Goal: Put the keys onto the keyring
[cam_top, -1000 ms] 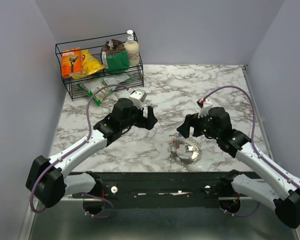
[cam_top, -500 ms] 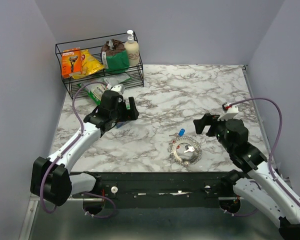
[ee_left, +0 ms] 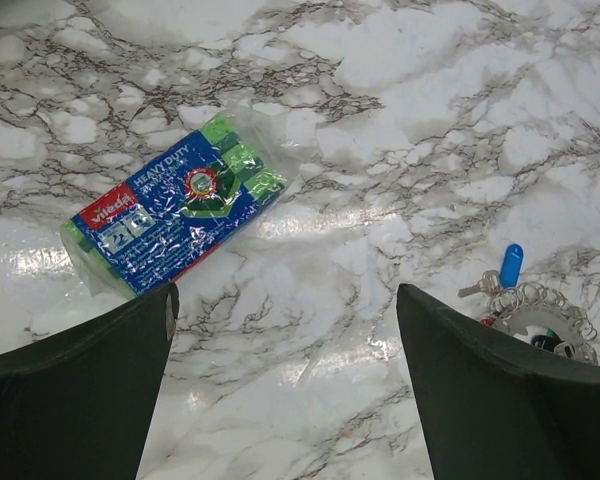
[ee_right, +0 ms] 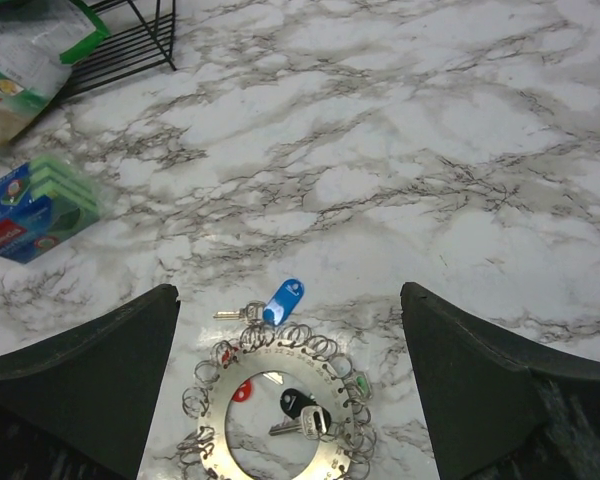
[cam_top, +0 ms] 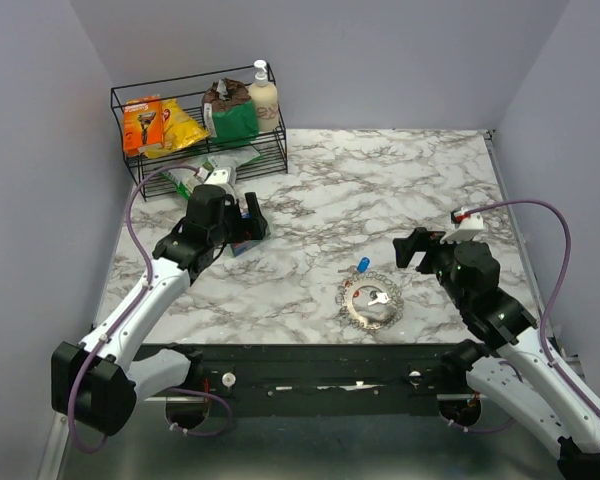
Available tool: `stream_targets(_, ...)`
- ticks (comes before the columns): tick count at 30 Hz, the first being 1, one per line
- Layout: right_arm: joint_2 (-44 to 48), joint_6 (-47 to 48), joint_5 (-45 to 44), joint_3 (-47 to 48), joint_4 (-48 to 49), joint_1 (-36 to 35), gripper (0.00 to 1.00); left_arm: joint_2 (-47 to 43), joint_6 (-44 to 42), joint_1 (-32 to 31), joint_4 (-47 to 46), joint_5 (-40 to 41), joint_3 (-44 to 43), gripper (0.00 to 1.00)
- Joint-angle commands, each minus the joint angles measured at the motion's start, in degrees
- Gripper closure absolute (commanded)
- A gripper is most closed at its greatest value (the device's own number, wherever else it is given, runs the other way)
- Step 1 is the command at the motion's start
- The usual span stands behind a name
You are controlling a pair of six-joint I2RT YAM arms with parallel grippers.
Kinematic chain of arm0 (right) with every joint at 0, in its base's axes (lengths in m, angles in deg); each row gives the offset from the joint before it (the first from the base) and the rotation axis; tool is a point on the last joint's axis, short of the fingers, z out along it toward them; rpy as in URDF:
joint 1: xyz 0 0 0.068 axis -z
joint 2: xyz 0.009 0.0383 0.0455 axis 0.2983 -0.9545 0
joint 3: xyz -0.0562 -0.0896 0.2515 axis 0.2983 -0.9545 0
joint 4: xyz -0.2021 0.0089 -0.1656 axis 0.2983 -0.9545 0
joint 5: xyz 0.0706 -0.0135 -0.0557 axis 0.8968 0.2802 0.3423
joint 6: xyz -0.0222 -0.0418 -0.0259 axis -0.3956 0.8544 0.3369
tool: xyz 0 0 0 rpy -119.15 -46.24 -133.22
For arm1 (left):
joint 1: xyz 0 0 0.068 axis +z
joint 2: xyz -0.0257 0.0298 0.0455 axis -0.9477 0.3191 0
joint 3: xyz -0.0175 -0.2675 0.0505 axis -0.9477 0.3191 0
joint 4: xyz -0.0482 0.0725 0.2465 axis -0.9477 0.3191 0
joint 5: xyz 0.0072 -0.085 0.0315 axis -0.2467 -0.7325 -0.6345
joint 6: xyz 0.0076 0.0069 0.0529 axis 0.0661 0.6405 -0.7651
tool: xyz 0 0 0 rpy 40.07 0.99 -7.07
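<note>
Where keyring [ee_right: 318,458] lies, keys [ee_right: 298,421] rest (untouched).

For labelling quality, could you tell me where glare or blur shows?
Left wrist: glare streaks on the glossy white marble tabletop beside the blue plastic-wrapped sponge pack; right wrist: the round silver metal keyring is sharp; top external: evenly lit.
</note>
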Motion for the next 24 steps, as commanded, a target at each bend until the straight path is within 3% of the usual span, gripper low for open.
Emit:
stream_targets(1, -0.21, -0.16, -1.30, -0.07, -1.25, 0.35, 0.00, -1.28, -0.14, 0.34, -2.65, -0.86, 2.49, 0.01)
stream_targets(24, -0.30, -2.54, -0.07, -0.16, -0.98, 0.35, 0.00, -8.40, 1.45, 0.34, -8.19, -1.57, 7.15, 0.01)
